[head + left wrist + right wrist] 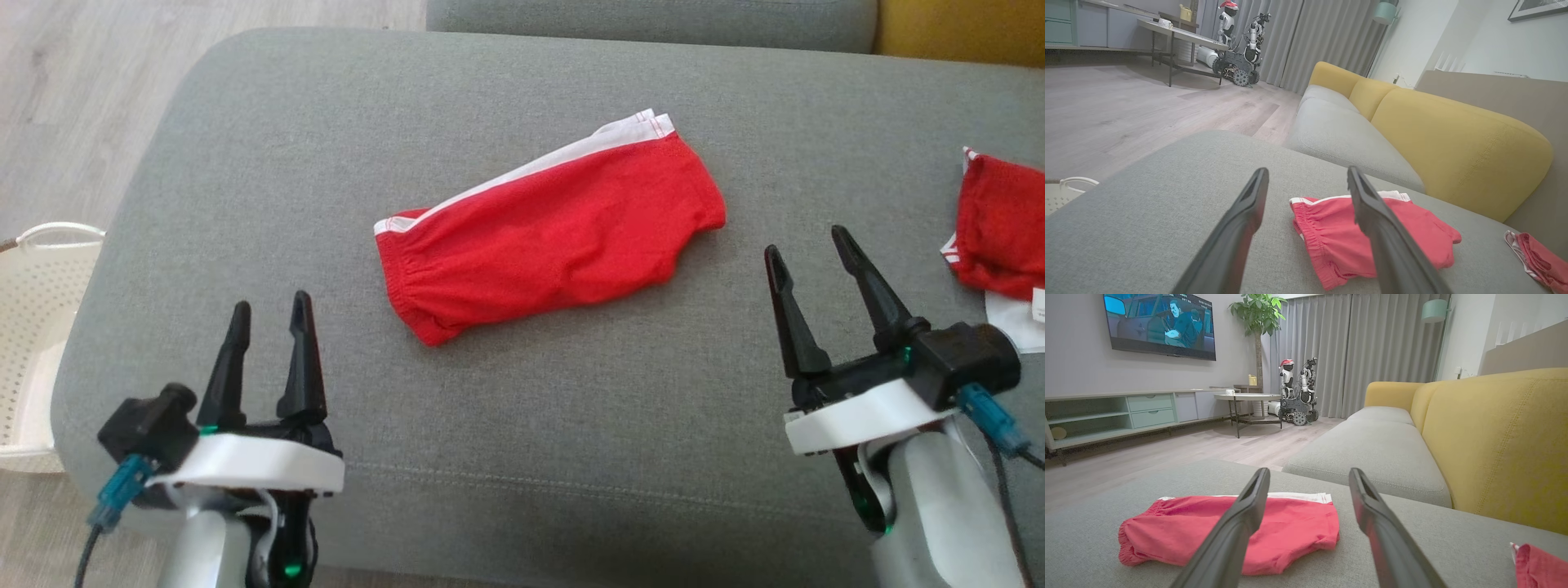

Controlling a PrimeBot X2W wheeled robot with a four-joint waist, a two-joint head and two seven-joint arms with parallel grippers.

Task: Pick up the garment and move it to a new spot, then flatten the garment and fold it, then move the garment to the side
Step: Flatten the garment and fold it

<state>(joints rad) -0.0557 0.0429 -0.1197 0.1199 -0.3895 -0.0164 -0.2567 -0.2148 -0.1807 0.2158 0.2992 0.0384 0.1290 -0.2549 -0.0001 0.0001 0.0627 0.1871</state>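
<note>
The garment (555,233), red shorts with a white side stripe, lies folded flat in the middle of the grey sofa cushion (522,425). It also lies ahead of the fingers in the left wrist view (1331,237) and the right wrist view (1188,531). My left gripper (271,314) hovers open at the lower left, short of the garment's waistband end. My right gripper (808,245) stands open at the right, just past the garment's leg end. Neither touches the cloth and nothing sits between either pair of fingers.
A second red garment (1000,229) lies at the cushion's right edge on a white tag or paper (1012,322). A white perforated basket (33,327) stands on the floor at the left. Yellow sofa backrests (1453,151) rise behind. Another robot (1298,392) stands far across the room.
</note>
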